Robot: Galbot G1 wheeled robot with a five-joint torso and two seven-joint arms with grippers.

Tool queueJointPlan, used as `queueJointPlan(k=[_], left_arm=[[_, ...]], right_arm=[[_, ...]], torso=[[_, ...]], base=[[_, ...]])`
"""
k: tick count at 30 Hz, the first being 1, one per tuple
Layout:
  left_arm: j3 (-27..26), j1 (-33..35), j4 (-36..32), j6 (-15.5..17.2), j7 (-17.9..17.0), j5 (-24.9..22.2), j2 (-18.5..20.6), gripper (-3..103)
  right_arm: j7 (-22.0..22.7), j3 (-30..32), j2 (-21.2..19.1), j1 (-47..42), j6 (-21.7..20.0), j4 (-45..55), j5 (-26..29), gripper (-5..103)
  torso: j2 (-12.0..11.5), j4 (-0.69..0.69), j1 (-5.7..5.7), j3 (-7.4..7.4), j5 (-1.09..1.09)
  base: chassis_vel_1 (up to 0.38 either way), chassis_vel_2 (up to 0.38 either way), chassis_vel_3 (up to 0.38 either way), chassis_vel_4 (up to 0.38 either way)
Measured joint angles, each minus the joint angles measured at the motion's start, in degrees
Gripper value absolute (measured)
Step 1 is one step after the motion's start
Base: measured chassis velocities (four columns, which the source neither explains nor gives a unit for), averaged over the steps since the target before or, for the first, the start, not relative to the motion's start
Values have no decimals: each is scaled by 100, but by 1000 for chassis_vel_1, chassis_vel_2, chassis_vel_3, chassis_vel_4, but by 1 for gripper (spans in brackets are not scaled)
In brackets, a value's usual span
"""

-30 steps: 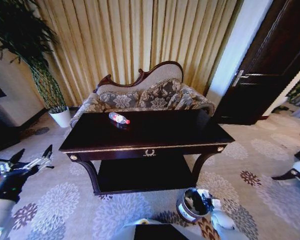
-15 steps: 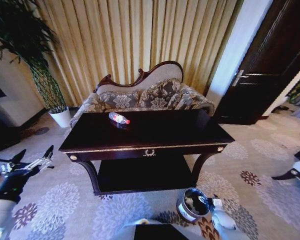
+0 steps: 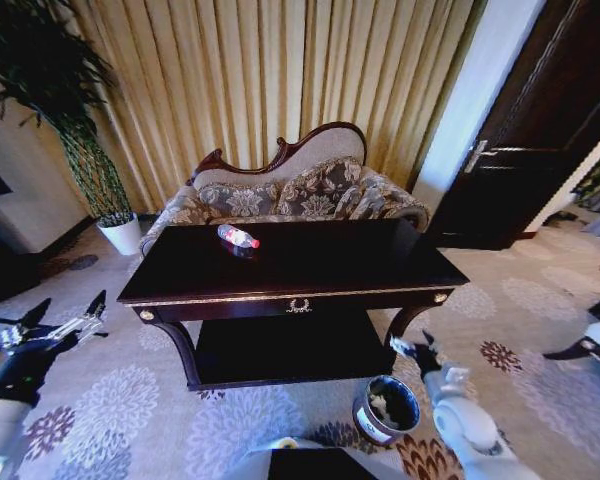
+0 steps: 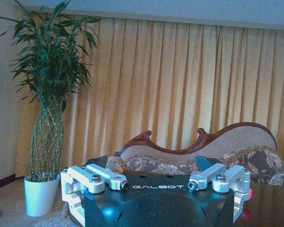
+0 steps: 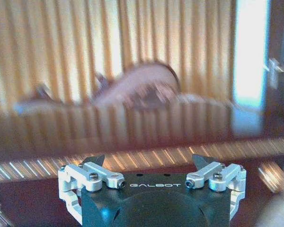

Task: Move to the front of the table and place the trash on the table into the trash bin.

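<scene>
Beside the trash bin (image 3: 387, 409), right gripper (image 3: 416, 349) jaws spread.

We see warm, fairly dim light glowing through the curtains (image 3: 280, 80). The table (image 3: 320, 255) top gives dull reflections. The head view bends at its edges; the right wrist view is smeared by blur, the left wrist view sharp.
</scene>
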Motion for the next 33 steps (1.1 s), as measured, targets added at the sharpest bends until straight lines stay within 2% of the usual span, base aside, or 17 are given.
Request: queueJointPlan(k=[3, 9, 24, 33], left_arm=[[18, -23, 9, 0, -31, 0, -7, 100], [-73, -55, -37, 12, -96, -59, 25, 100], [-83, -245, -95, 246, -250, -130, 109, 100], [-77, -234, -98, 240, -259, -73, 101, 100]], right_arm=[[58, -36, 3, 184, -401, 944, 71, 100], [134, -240, -45, 358, -898, 1672, 34, 100], [88, -311, -99, 417, -939, 1442, -76, 100], [-1, -385, -53, 418, -915, 1367, -95, 100]], torso=[[0, -1, 0, 0, 0], [0, -1, 0, 0, 2], [0, -1, -1, 0, 2], [-2, 0, 1, 2, 2]], base=[[0, 0, 0, 0], [0, 0, 0, 0], [-14, 17, 19, -16], [-179, 184, 191, -185]])
